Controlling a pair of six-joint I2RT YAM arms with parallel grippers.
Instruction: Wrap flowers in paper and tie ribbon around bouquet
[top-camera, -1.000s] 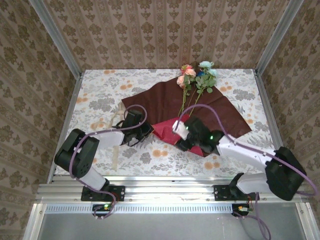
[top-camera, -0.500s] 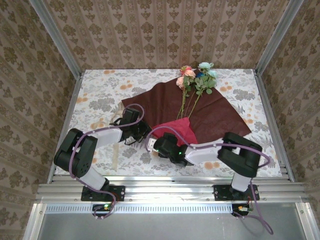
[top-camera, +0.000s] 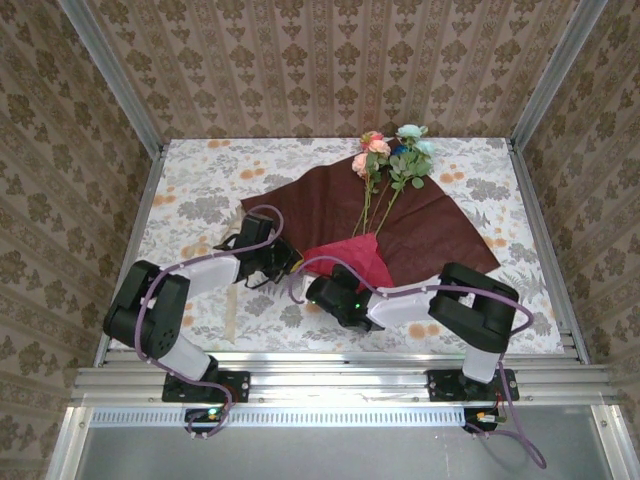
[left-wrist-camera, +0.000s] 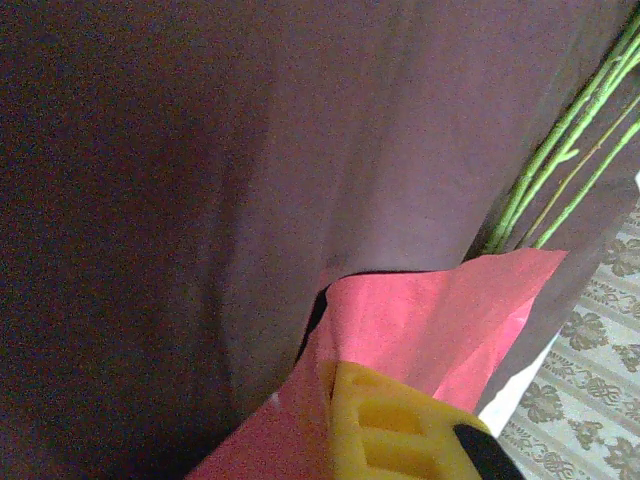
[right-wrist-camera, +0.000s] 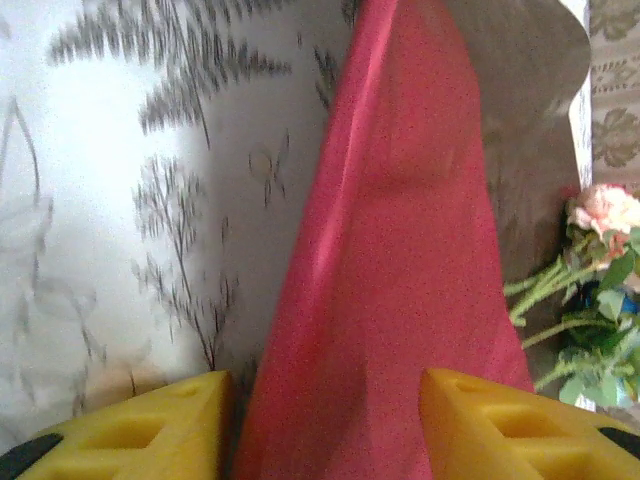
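The paper (top-camera: 320, 205) is dark maroon on top, with its folded corner bright red. The flowers (top-camera: 388, 150) are pink and pale blue on green stems. The surface (top-camera: 200, 180) is white, printed with grey leaves and orange blooms. The right gripper (right-wrist-camera: 325, 430) has yellow pads (right-wrist-camera: 490, 420). The walls (top-camera: 320, 60) are beige damask.

Brown walls (top-camera: 320, 60) with a leafy pattern stand left, right and far. Shiny metal posts (top-camera: 112, 80) go up at the far corners. The bench (top-camera: 195, 190) top is white with grey and orange flowers. A metal rail (top-camera: 320, 383) runs along its near edge.
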